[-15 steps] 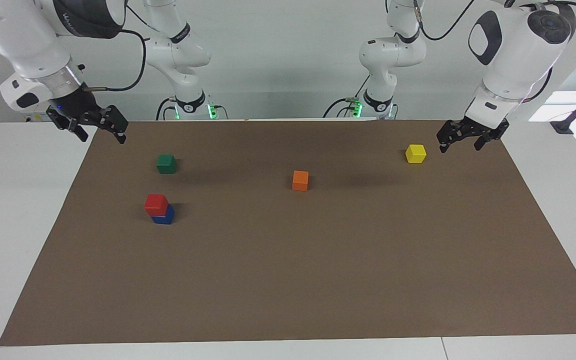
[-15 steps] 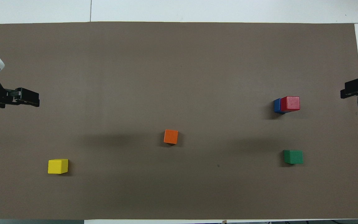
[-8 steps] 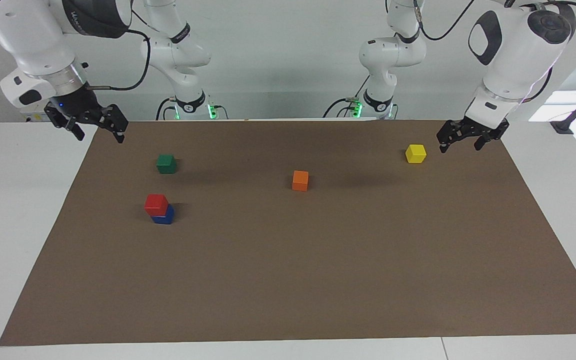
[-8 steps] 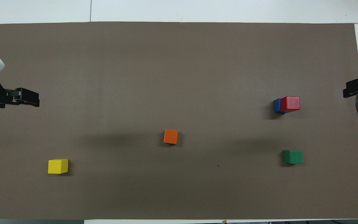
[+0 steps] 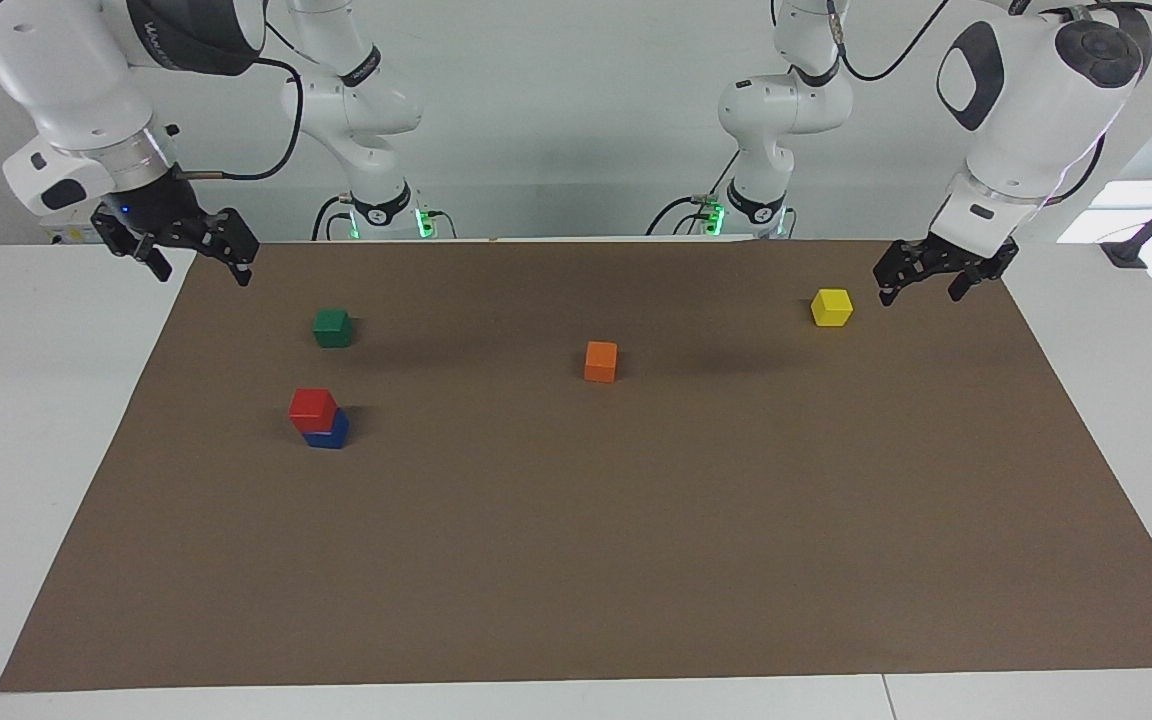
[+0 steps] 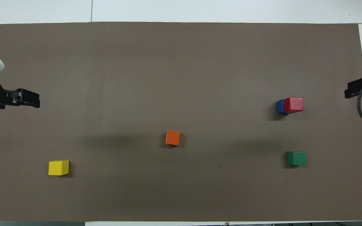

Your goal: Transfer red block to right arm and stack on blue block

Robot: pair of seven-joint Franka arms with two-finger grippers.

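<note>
Red block (image 5: 313, 405) sits on top of the blue block (image 5: 328, 433), toward the right arm's end of the brown mat (image 5: 576, 560); in the facing view the pair lies at about 8 o'clock from the orange block (image 5: 601, 361), which marks mat centre. The red cube is about square on the blue one; part of the blue cube shows at the red cube's 4 o'clock. Green block (image 5: 333, 327) stands alone, nearer the robots than the stack, at about 12 o'clock from it. Yellow block (image 5: 831, 307) sits toward the left arm's end, at roughly 2 o'clock from the orange block. Right gripper (image 5: 188, 252) is raised over the mat's corner at its own end, at about 11 o'clock from the green block, jaws spread wide, nothing between them. Left gripper (image 5: 940, 276) hangs over the mat edge just beside the yellow block at its 3 o'clock, jaws likewise apart and empty. Judgement: handover and stacking steps look done; the step in hand is retreat to a waiting pose. Next move calls for little, only that both arms keep well clear of the stack. Risk: the red cube could tip if the table is jolted.
</note>
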